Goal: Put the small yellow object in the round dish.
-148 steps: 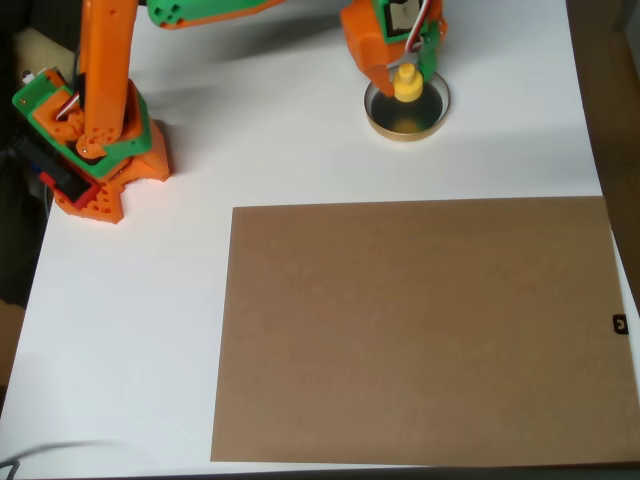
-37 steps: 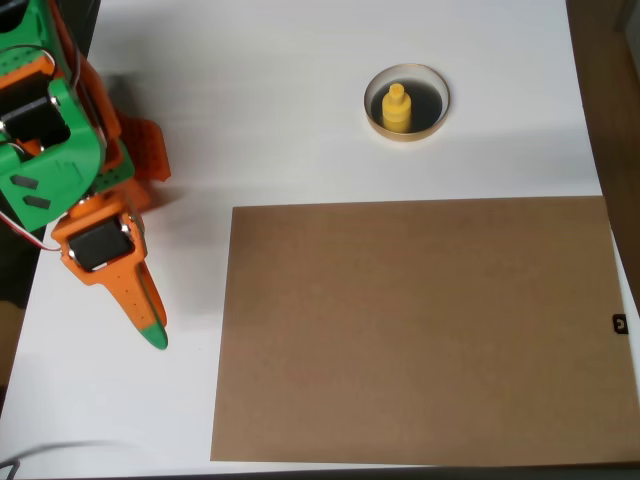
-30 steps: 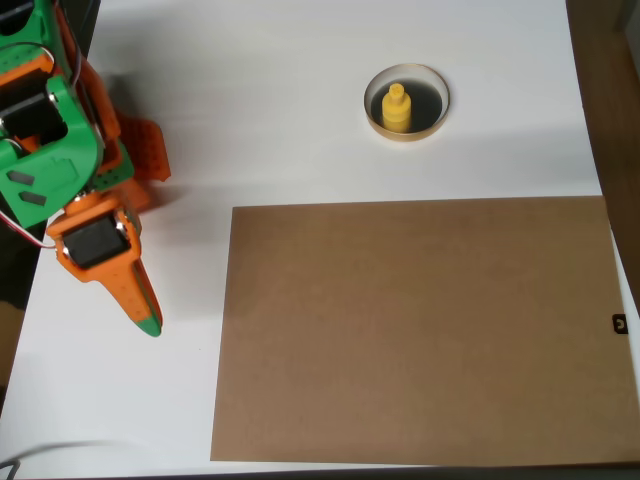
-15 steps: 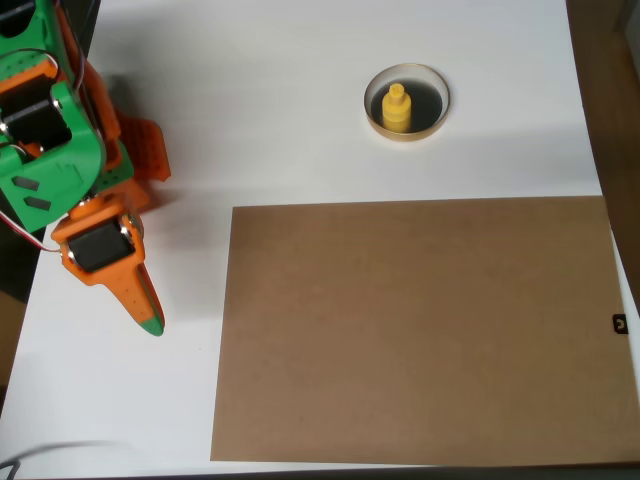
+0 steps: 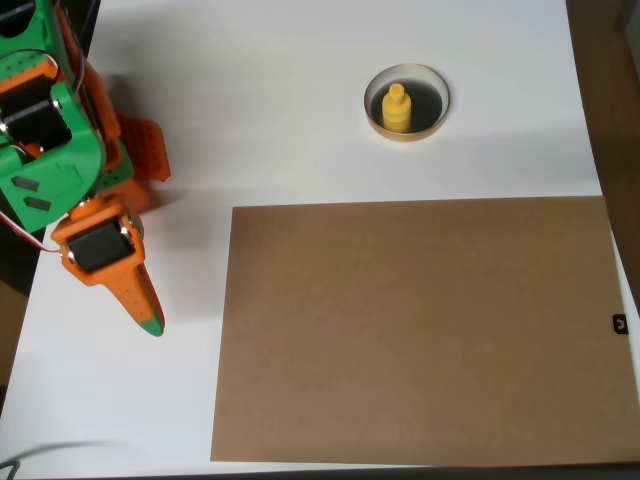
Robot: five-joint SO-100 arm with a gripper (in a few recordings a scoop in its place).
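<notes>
The small yellow object (image 5: 396, 108) stands upright inside the round dish (image 5: 438, 113), a shallow tan-rimmed dish with a dark inside, at the top of the white table in the overhead view. My orange and green gripper (image 5: 148, 322) is far from it, folded back at the left edge beside the arm's base. Its fingers lie together in one point aimed down the picture, shut with nothing in them.
A large brown cardboard sheet (image 5: 420, 330) covers the lower right of the white table (image 5: 250, 100). The arm's orange base (image 5: 140, 165) stands at the left edge. A small black clip (image 5: 620, 323) sits at the sheet's right edge.
Earlier the gripper stood over the dish with the yellow object in it. It has let go and folded back to the left edge. Over the last second it has barely shifted.
</notes>
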